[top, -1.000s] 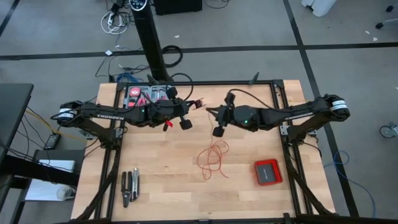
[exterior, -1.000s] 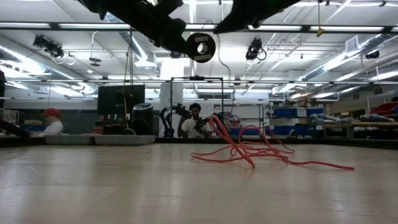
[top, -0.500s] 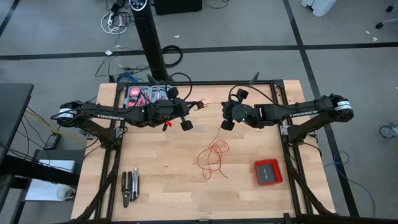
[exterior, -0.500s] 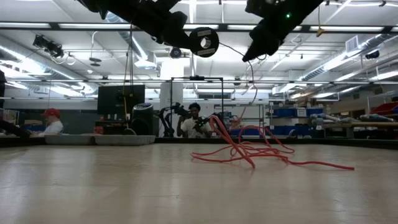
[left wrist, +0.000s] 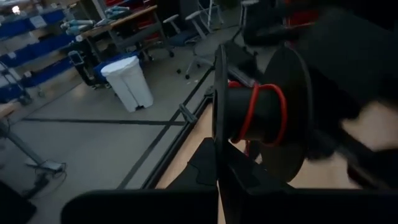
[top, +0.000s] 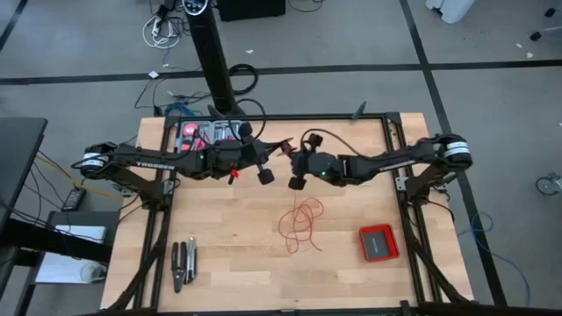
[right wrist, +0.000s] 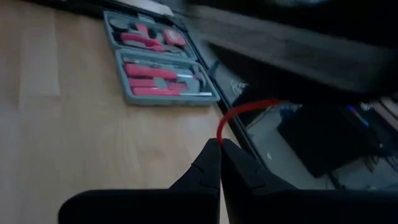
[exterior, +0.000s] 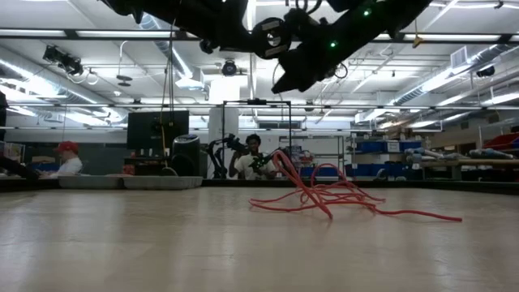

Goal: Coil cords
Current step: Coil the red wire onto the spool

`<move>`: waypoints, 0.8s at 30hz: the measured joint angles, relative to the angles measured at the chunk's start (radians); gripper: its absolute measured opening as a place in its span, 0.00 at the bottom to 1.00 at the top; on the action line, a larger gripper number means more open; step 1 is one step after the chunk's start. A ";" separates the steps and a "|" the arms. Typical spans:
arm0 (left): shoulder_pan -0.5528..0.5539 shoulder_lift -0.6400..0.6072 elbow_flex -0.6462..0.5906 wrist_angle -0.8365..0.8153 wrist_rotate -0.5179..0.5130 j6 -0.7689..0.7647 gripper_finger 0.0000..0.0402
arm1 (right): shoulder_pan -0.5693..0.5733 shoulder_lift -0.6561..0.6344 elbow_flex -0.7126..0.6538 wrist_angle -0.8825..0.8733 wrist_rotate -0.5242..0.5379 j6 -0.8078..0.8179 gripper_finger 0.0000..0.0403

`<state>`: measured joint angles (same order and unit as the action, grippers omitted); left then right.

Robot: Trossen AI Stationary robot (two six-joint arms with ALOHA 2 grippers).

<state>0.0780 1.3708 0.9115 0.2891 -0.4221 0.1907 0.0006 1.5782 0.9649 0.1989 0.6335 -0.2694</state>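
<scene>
Looking down from above, you have both arms raised over the far half of the table (top: 228, 263), meeting near its middle. Your left gripper (top: 261, 165) carries a small black spool (top: 266, 175), and your right gripper (top: 292, 160) sits just beside it, tips turned toward the spool. Most of the red wire (top: 301, 224) lies in a loose squiggly heap on the wood below the two grippers, nearer the front edge. A flat red box (top: 378, 242) rests to the right of the heap, a pair of pliers (top: 183, 262) lies near the front left corner, and a tool tray (top: 209, 133) sits at the far left edge.

From table height, you see the wire (exterior: 324, 197) as a low tangle of red loops on the bare tabletop (exterior: 162, 243), with both grippers high above it and the spool (exterior: 270, 36) hanging between them. People show in the room behind.

Through your left wrist camera, the spool (left wrist: 261, 118) is clamped by one flange between the fingers, with a few red turns of wire (left wrist: 252, 112) around its core.

Through your right wrist camera, the fingers (right wrist: 208, 165) are pinched together on a strand of the wire (right wrist: 239, 115), which arcs away from the tips. The tray (right wrist: 158, 65) with red-handled tools lies on the wood beyond.
</scene>
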 joint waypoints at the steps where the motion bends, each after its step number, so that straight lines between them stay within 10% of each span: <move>1: 0.000 0.000 0.000 0.002 -0.014 -0.015 0.00 | 0.007 0.015 0.000 0.031 0.005 -0.007 0.00; 24: 0.000 0.003 0.000 0.007 -0.040 -0.309 0.00 | 0.130 0.069 0.000 0.356 0.126 -0.293 0.00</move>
<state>0.0784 1.3739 0.9115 0.2959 -0.4622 -0.1182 0.1306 1.6470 0.9649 0.5546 0.7597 -0.5622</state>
